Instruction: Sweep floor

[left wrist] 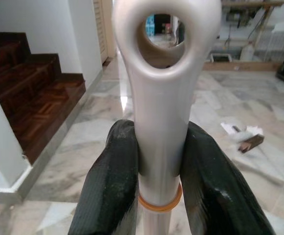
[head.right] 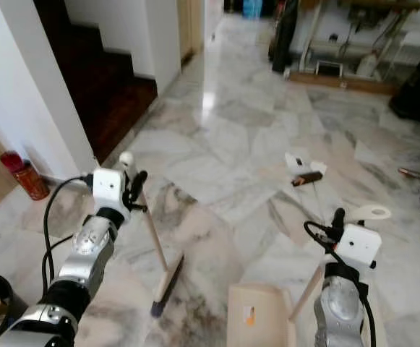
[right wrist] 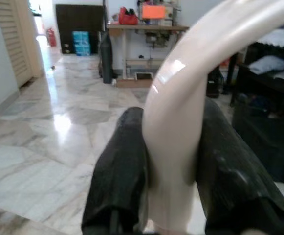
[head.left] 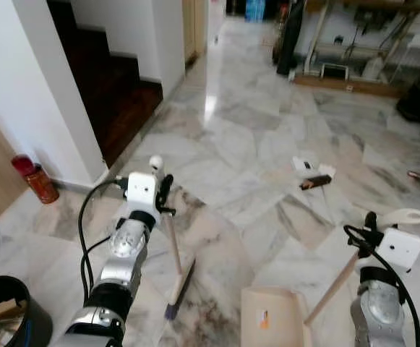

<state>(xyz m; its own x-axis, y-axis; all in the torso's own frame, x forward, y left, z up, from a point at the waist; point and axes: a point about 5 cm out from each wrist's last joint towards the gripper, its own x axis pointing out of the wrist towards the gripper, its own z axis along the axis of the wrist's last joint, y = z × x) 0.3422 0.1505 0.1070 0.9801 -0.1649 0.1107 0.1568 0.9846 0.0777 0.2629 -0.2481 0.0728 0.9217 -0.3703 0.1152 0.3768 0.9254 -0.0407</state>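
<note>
My left gripper (head.left: 163, 189) is shut on the white top of a broom handle (left wrist: 161, 117); the wooden shaft (head.left: 173, 246) slants down to the brush head (head.left: 179, 290) resting on the marble floor. My right gripper (head.left: 371, 223) is shut on the cream looped handle (right wrist: 181, 127) of a dustpan (head.left: 273, 318), whose beige pan sits on the floor near the bottom edge. A small pile of rubbish (head.left: 312, 173), white scraps and a brown piece, lies on the floor ahead, to the right of the broom.
A dark wooden staircase (head.left: 116, 94) rises at the left behind a white wall. A red canister (head.left: 36, 179) stands by that wall. A black bin (head.left: 7, 314) sits at the bottom left. Tables and clutter (head.left: 354, 43) line the far right.
</note>
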